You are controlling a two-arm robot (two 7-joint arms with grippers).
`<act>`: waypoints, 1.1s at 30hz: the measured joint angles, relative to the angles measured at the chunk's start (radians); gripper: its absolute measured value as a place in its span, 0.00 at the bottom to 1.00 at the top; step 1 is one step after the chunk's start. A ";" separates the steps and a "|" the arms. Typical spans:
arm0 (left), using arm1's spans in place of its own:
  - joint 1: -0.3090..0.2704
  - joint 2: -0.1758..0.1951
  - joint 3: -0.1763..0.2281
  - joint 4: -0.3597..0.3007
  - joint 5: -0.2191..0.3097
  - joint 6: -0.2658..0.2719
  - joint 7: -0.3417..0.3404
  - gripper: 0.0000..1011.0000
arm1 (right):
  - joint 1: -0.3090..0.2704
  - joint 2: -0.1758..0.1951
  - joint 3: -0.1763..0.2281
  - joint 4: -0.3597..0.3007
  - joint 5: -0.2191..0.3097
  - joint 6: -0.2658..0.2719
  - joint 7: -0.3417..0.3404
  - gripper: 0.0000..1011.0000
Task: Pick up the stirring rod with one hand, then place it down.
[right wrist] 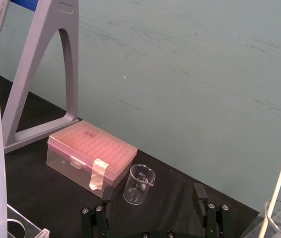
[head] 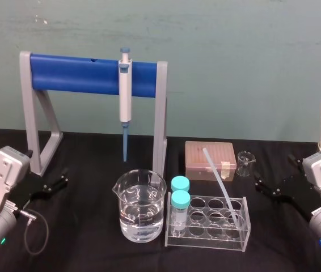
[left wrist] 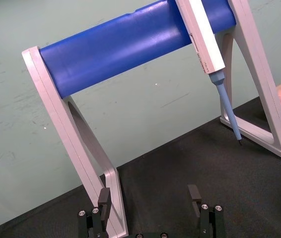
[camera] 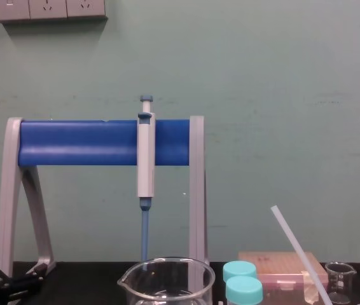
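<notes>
While the black jointed left gripper (left wrist: 149, 194) and right gripper (right wrist: 154, 192) stand wide open and empty at the table's sides, nothing is done yet: picking up and placing both remain. The long translucent whitish stirring rod (head: 222, 187) leans in the clear plastic tube rack (head: 206, 241), its long axis steeply tilted, with the upper end toward the robot's left.

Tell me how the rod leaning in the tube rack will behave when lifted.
The stirring rod leans without bending, so it is probably stiff. Thin and smooth, it may slip when gripped. Being round, it would likely roll once laid flat.
</notes>
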 joint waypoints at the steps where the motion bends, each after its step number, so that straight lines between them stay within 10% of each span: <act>1: 0.000 0.000 0.000 0.000 0.000 0.000 0.000 0.99 | 0.000 0.000 0.000 0.000 0.000 0.000 0.000 0.99; 33: 0.000 0.000 0.000 0.000 0.000 0.000 0.000 0.99 | 0.000 0.000 0.000 0.000 0.000 0.000 0.000 0.99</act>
